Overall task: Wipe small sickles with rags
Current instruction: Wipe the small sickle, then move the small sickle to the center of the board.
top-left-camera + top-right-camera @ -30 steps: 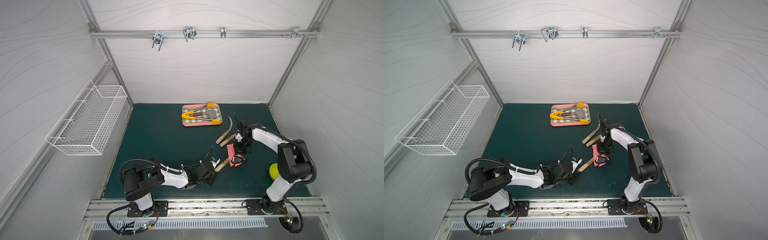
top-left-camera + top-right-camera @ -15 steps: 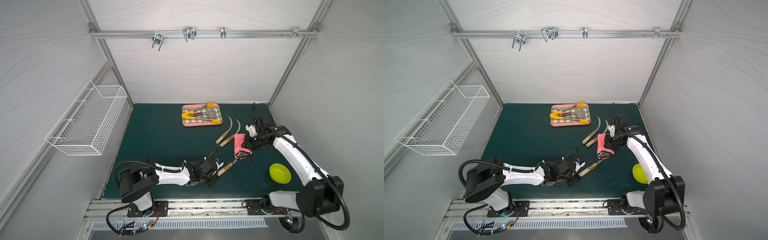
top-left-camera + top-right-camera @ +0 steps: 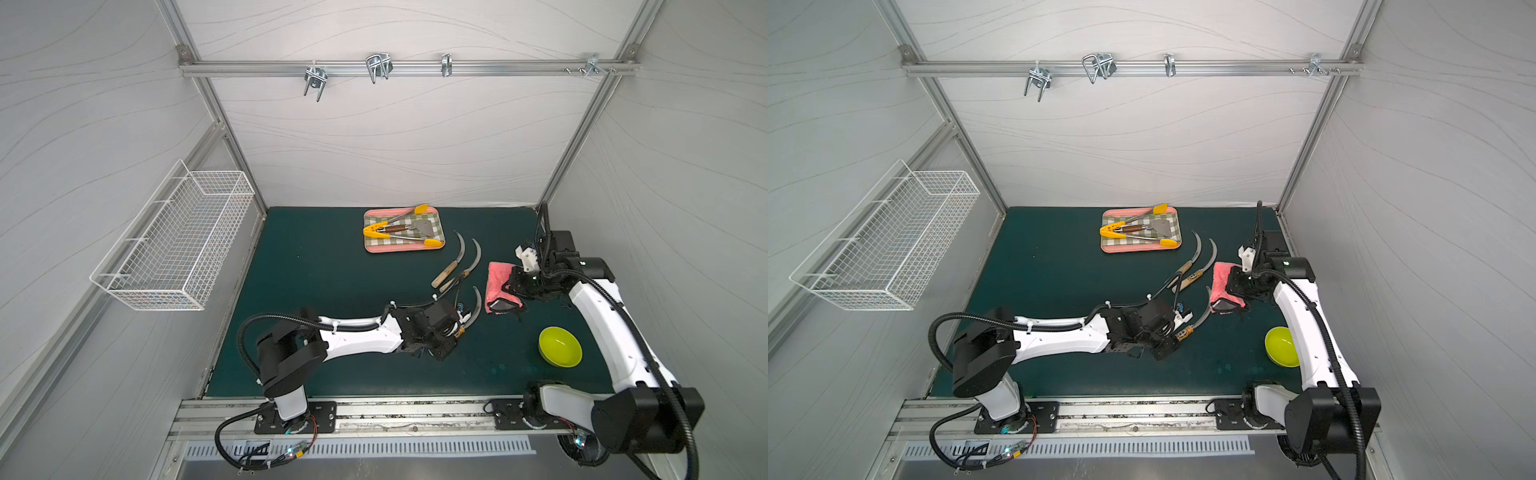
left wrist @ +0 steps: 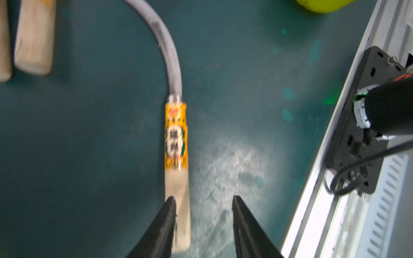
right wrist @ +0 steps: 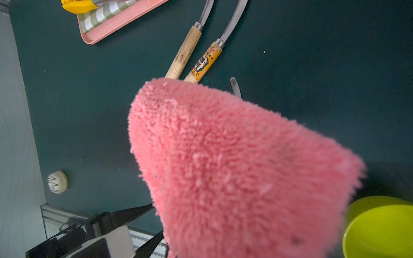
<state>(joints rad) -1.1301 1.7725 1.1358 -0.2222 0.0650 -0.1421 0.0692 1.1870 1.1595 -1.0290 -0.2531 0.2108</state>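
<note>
L hand: jaws apart, clamped on nothing. The near sickle lies flat on the worktop, just below-right of frame centre in both top views. Its butt end sits against one finger, w/ a clear gap to the other.

R hand: jaws together on the rag, right of centre. The pink pile hangs just beside the near sickle's blade tip; can't tell if they touch.

The plain-handled sickle and the labelled sickle lie side by side, near-parallel, btwn the near sickle and the tray. The green bowl sits lower right, well apart.

Handling, my read:
- Sickles are prob. light and stiff, no flex. The blade is thin and curved, so weight sits off-axis, and the tool will want to roll or pivot if pinched loosely.
- The wood handle is the only sane grip. Take the bare wood at the butt or mid-handle, square across, jaws fully past it.
- The printed band looks glossy, so likely slicker than the raw wood. Keep off the blade: it's narrow and edged, w/ poor purchase.
- A butt-end grip leaves the whole blade free for the wipe, but a long lever means it needs a firm clamp.
- The rag is soft, floppy and near weightless. The fuzzy pile should drag well on metal.
- Held by one edge it drapes; its loops could snag on the blade tip or edge.
</note>
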